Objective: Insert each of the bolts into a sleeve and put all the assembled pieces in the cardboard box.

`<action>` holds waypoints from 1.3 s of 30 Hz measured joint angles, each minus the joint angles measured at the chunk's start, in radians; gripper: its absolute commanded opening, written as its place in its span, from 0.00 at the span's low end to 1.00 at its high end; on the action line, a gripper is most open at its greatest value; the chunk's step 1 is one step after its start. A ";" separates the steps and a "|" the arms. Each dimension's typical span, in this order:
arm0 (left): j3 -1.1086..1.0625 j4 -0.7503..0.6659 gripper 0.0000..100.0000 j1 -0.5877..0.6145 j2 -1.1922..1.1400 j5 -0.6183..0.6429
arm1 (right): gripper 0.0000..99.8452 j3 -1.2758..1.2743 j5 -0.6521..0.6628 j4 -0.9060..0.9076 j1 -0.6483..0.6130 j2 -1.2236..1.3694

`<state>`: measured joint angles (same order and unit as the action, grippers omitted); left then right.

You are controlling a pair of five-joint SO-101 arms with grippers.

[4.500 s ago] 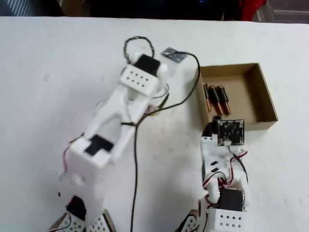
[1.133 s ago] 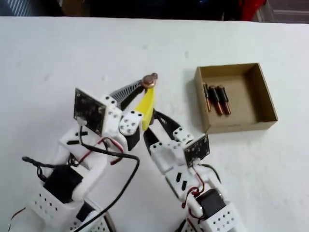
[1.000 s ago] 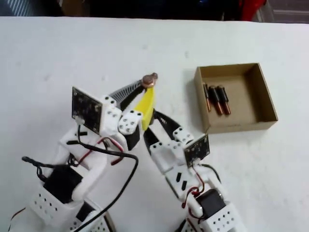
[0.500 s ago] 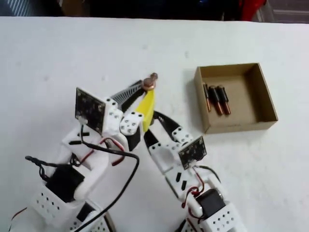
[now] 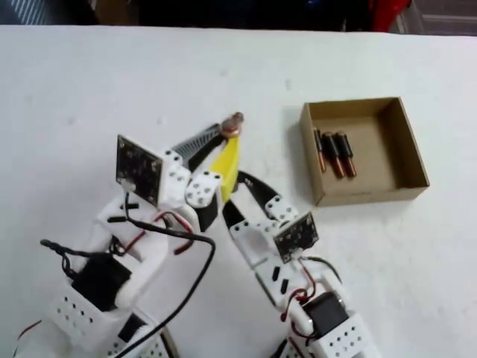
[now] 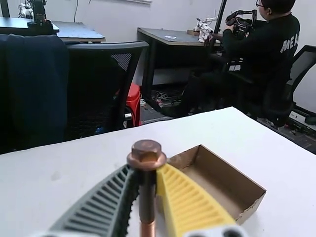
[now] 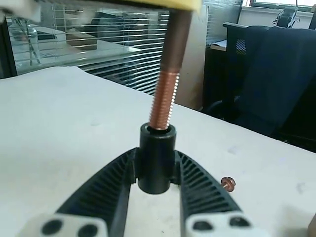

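Right wrist view: right pincer (image 7: 156, 165) closed round the black sleeve (image 7: 156, 158), one ribbed finger on each side, bore turned upward to take a bolt from above.
Bolt (image 7: 168, 94): hanging upright directly above the right pincer, threaded tip just inside the sleeve's mouth, most of the shank outside; leaning a little off the sleeve's axis.
Left pincer (image 6: 146, 173): shut on the bolt's shank just under the hexagonal head, grey finger on one side and yellow on the other; gripped high, probably to leave the lower shank free for the sleeve.
High view: left pincer crossed over the right one, so that bolt and sleeve line up between the two.
Cardboard box (image 5: 365, 195): near both pincers but apart from them, off to the right pincer's side; placed within easy reach for the drop, by the look of it.
Assembled pieces (image 5: 334, 153): three, lying side by side inside the box against the wall nearest the pincers.
Small copper piece (image 7: 227, 183): on the table (image 5: 112, 74) beyond the right pincer; too small to tell what.
Step in hand: insertion begun, not finished.
Next move: pushing the bolt straight down along the bore; likely to bind if the lean is not corrected.
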<state>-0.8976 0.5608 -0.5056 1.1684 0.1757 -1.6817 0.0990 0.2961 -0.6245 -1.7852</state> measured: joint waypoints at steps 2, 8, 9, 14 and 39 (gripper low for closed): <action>0.000 -0.005 0.02 0.000 0.000 0.000 | 0.02 0.000 0.000 0.000 0.000 0.000; 0.000 -0.005 0.02 0.002 0.000 -0.026 | 0.02 0.000 0.000 0.000 0.000 0.000; -0.005 -0.005 0.02 0.002 0.000 -0.028 | 0.02 0.000 0.000 0.000 0.000 0.000; -0.052 -0.005 0.02 0.002 0.000 -0.023 | 0.02 0.000 0.000 0.000 0.000 0.000; -0.222 -0.026 0.02 -0.005 0.035 -0.026 | 0.02 0.000 0.000 0.002 0.005 0.003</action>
<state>-1.1201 0.5347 -0.5102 1.2037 0.1496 -1.6817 0.0990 0.2977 -0.6199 -1.7822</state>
